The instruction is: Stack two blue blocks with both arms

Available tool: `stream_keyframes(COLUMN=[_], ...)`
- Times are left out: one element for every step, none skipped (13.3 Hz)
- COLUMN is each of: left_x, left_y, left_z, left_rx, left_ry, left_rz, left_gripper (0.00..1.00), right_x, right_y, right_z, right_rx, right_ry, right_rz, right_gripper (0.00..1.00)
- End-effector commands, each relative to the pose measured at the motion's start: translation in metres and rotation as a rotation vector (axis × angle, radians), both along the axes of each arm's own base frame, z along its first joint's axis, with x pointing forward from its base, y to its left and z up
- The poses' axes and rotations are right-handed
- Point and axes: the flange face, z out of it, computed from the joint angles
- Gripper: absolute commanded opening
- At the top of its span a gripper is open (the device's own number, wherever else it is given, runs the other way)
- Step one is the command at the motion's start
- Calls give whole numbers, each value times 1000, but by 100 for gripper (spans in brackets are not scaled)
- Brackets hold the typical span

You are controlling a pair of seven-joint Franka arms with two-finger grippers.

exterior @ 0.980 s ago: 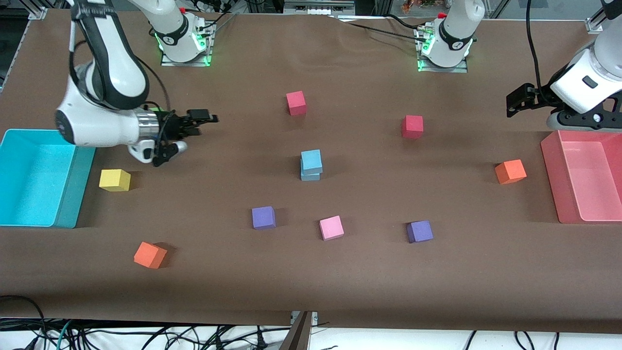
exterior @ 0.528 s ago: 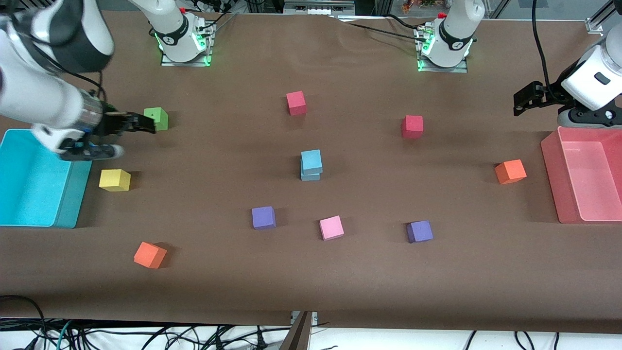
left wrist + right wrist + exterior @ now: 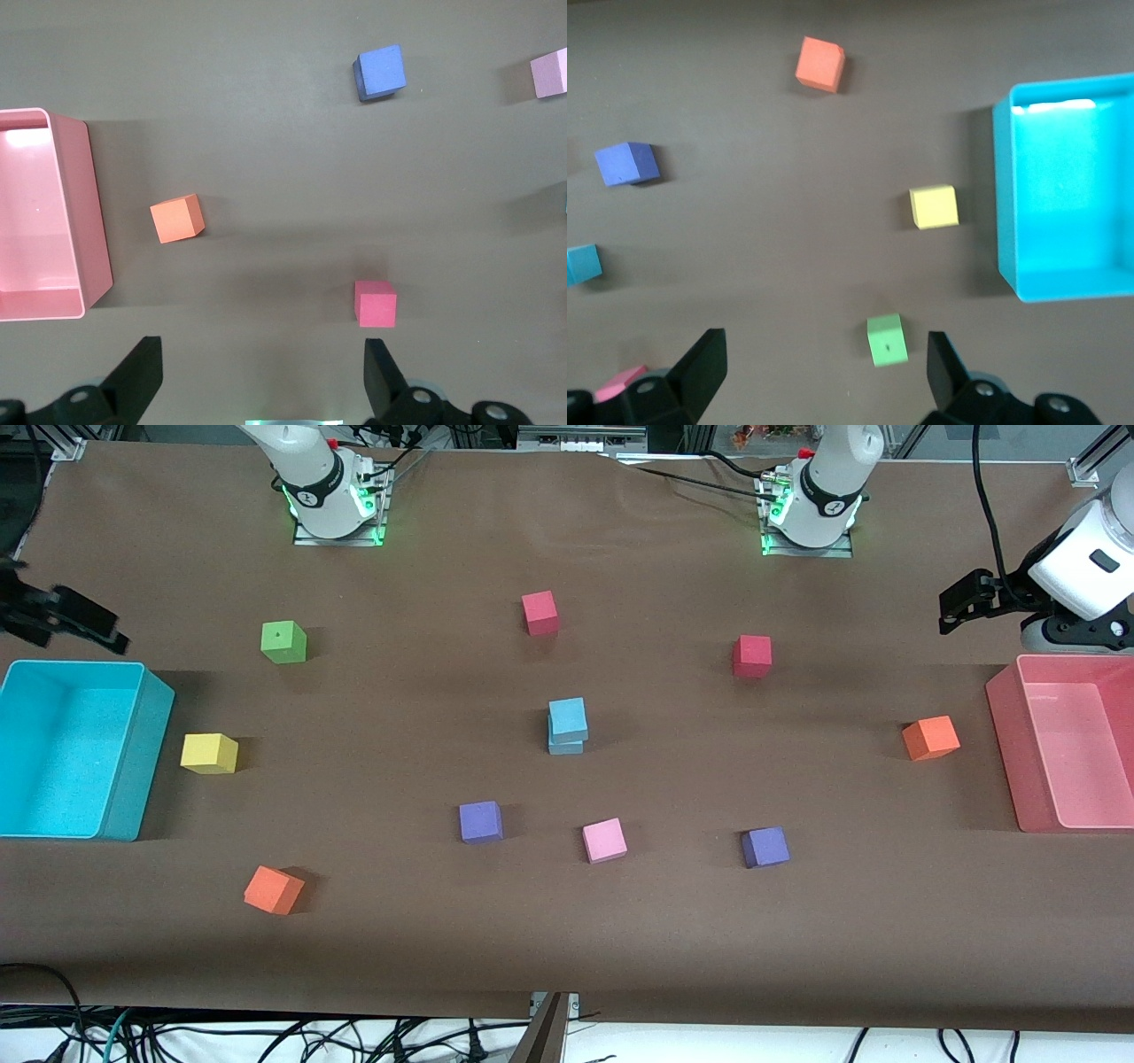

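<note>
In the middle of the table, your two blue blocks (image 3: 567,725) stood as one upright stack, its long axis vertical. The upper cube sat squarely on the lower one but was twisted slightly against it, so the edges did not quite line up. The stack was nearer the front camera than the two red cubes (image 3: 539,613) and farther than the pink cube (image 3: 604,840).

Your right gripper (image 3: 66,620) hung over the table's edge beside the turquoise bin (image 3: 133,779), jaws spread wide, nothing between them. Your left gripper (image 3: 966,598) hovered near the pink bin (image 3: 1005,735), fingers (image 3: 137,376) likewise apart and empty.
</note>
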Motion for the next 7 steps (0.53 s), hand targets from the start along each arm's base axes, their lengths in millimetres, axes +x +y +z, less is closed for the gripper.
stream_keyframes(left_x=[-3,-3,-3,-3,-3,-3,-3], left_y=[2,2,2,2,2,2,1], left_z=[8,9,8,9,8,9,9], left_rx=[24,24,24,24,24,24,24], left_ry=[-5,-6,-5,-6,-6,-8,-8], left_rz=[-20,-20,-20,-20,-20,-20,-22], left_gripper=[100,100,100,100,100,100,100], right_x=[-6,-10,-12,-13,-13,-13,-13], right_y=[-11,-17,-21,-22,-22,-23,-24], right_z=[-11,-16,-17,-18,-18,-18,-17], right_rx=[-11,-9,-7,-6,-8,-10,-12], right_ry=[45,54,57,60,58,55,56], right_rz=[-40,-46,-52,-49,-50,-53,-53], right_gripper=[100,100,100,100,100,100,100])
